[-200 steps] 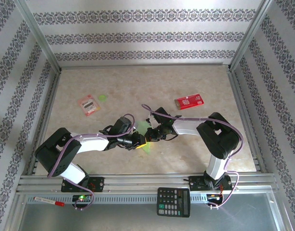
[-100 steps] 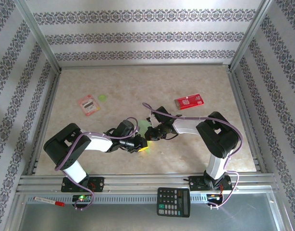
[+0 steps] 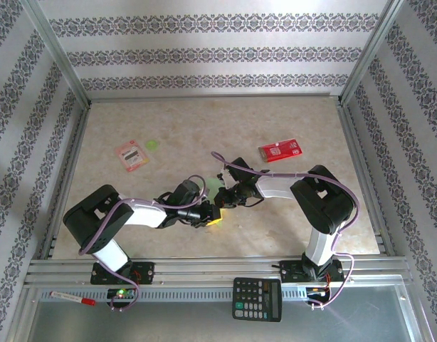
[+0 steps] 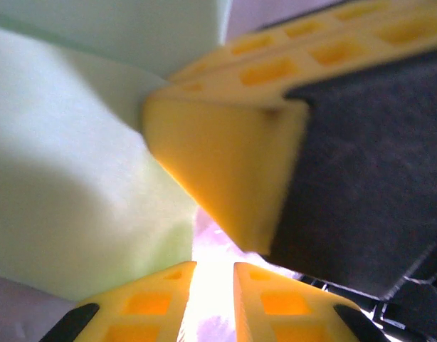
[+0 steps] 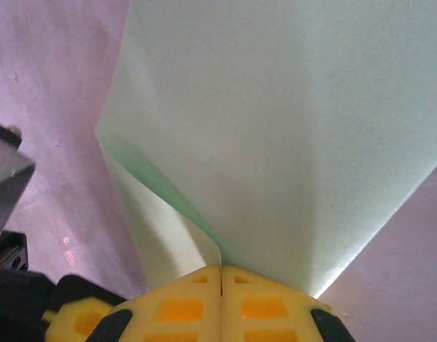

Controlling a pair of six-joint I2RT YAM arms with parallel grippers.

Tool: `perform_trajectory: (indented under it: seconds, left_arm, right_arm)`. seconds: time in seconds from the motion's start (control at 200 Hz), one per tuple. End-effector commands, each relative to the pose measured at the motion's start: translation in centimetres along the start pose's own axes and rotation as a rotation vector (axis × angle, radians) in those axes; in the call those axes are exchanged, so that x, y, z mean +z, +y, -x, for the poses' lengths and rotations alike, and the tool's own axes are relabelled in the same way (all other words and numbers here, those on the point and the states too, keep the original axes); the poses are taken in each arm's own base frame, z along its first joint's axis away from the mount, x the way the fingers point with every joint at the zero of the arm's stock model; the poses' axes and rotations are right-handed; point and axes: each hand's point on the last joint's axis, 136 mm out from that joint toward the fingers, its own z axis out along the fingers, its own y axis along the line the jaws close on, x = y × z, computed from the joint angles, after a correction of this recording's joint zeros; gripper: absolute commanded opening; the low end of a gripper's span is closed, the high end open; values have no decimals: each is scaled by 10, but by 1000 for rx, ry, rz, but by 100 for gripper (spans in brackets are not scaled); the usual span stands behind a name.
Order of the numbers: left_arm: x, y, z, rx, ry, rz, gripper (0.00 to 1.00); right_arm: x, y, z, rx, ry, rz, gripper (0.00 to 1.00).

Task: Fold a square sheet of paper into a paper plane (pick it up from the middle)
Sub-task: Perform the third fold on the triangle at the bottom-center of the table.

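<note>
Your white-and-black left arm [image 3: 133, 211] and right arm [image 3: 275, 187] both bend low and reach to the middle. Your yellow-fingered right gripper [image 5: 220, 274] is squeezed tight on the thin light-green sheet of paper [image 5: 290, 128]. Your yellow-fingered left gripper [image 4: 215, 285] sits just beside it, its fingers a little way apart

top: overhead from behind | wrists: very close | shared: paper [image 5: 290, 128]

Walls [image 3: 204, 53] all round are white wallpaper with grey floral stripes, aluminium posts [image 3: 55, 53] in the corners. Tabletop [image 3: 190, 121] is beige marble-look, evenly lit.
</note>
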Motion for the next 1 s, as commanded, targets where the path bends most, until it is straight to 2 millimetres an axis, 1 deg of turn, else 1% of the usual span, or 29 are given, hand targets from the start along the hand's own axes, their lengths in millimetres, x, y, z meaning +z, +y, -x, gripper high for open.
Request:
perform_trajectory:
  seconds: [0.0,0.205,0.27,0.46,0.61,0.794,0.994]
  left_arm:
    - [0,-4,-6,4,3,1,20]
    - [9,15,-10,-11,21,47,20]
    - [13,18,-12,-17,34,49,20]
    - [20,16,-17,-11,52,35,20]
    - [13,10,-16,2,37,38,21]
    - [7,-4,-14,28,29,26,21]
    - [8,-2,-18,31,41,27,21]
  right_arm:
    - [10,-32,-13,51,32,-103,0]
    - [10,-32,-15,52,34,-104,0]
    - [10,-32,-15,51,32,-104,0]
    - [10,-35,-18,56,38,-108,0]
    - [10,-36,-19,55,36,-110,0]
    - [9,-37,-19,58,38,-110,0]
    - [9,-37,-19,59,36,-110,0]
